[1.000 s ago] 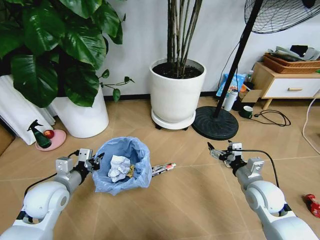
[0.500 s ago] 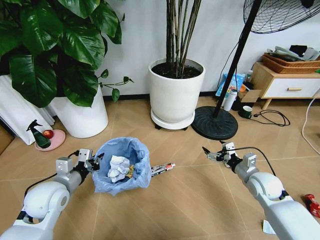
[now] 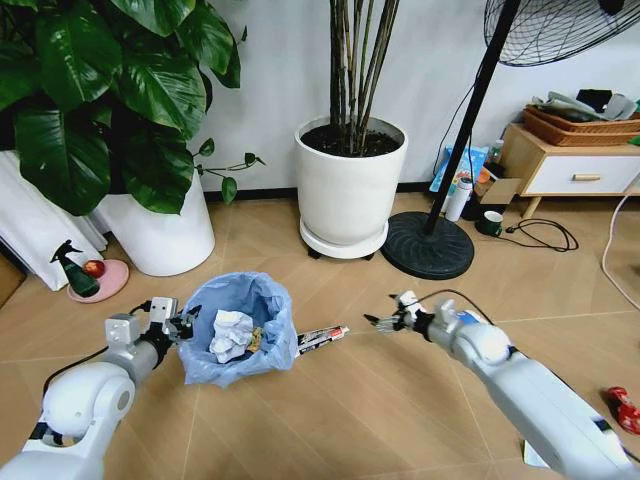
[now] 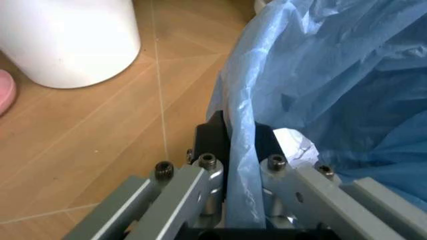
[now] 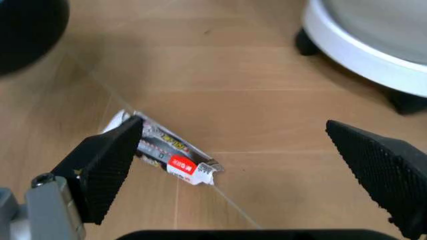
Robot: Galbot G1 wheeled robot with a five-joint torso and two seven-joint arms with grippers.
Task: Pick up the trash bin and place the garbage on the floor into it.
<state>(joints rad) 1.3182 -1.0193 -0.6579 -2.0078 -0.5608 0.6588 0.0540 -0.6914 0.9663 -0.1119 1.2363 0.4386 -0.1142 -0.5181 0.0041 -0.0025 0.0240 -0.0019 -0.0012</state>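
Observation:
The trash bin [image 3: 240,345], lined with a crinkly light-blue bag [image 4: 333,75], is at the lower left of the head view with a crumpled white paper wad [image 3: 231,333] and a yellow scrap inside. My left gripper [image 3: 183,325] is shut on its near-left rim; in the left wrist view the gripper [image 4: 240,150] pinches the bag edge. A tube-shaped wrapper [image 3: 322,338] lies on the floor [image 3: 330,420] just right of the bin. My right gripper [image 3: 385,322] hovers open slightly right of it. In the right wrist view the wrapper [image 5: 167,147] lies near one fingertip [image 5: 107,165]. A red wrapper [image 3: 625,408] lies far right.
Two big white plant pots [image 3: 350,185] [image 3: 160,225] stand behind the bin. The fan's black base [image 3: 428,245] sits right of the middle pot. A spray bottle on a pink dish [image 3: 78,275] is at the left. A low wooden cabinet [image 3: 570,165] and a cable are at the back right.
My right arm has swung left and reached toward the tube-shaped wrapper, gripper still open. The left gripper keeps its hold on the bin rim. The view has shifted slightly.

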